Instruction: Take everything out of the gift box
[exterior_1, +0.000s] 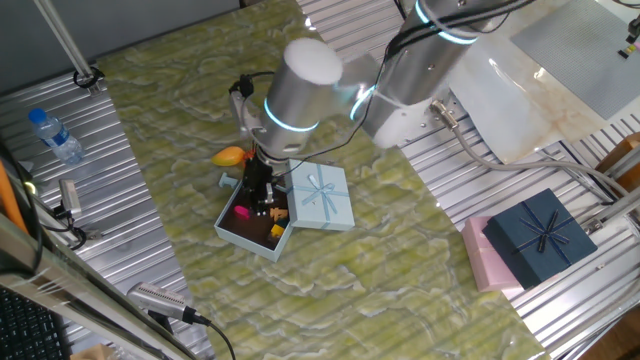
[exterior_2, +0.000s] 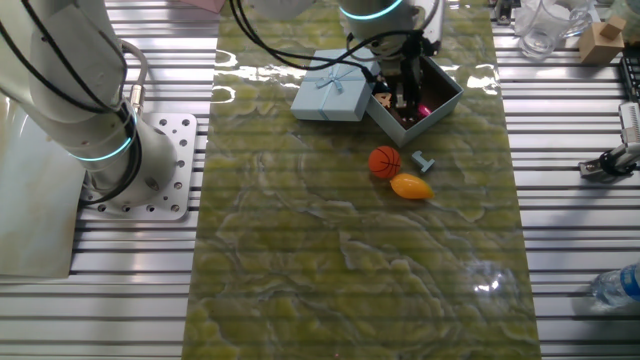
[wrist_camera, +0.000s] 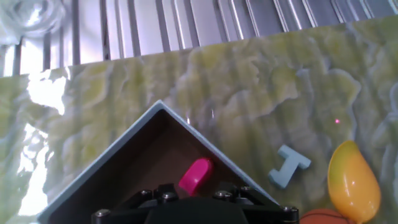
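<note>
Green-yellow marbled mat (exterior_2: 350, 250) over a slatted metal table (exterior_2: 580, 250), w/ a navy bow box (exterior_1: 540, 237) on a pink box (exterior_1: 478, 258) off at one edge. Arm (exterior_1: 400, 70) hunched over the gift box (exterior_1: 232, 228), gripper (exterior_2: 404, 92) dipped inside it; jaws are partly open and the magenta piece isn't pinched, since hand view shows it lying below the fingers. Lid (exterior_2: 333, 90) w/ bow parked touching the box's side. Already out on the mat, close together: mango-ish fruit (exterior_2: 411, 186), basketball (exterior_2: 385, 161), little blue I-shaped piece (wrist_camera: 289, 167). Left inside: magenta piece (wrist_camera: 195, 175) near the middle of one side wall, plus small yellow/orange bits (exterior_1: 277, 224). Prob all light hard plastic, so no crush worries, but tiny + slick. Best bet for the magenta one: squeeze across the narrow width, mid-body. Thin cardboard box might slide or tip if bumped.
</note>
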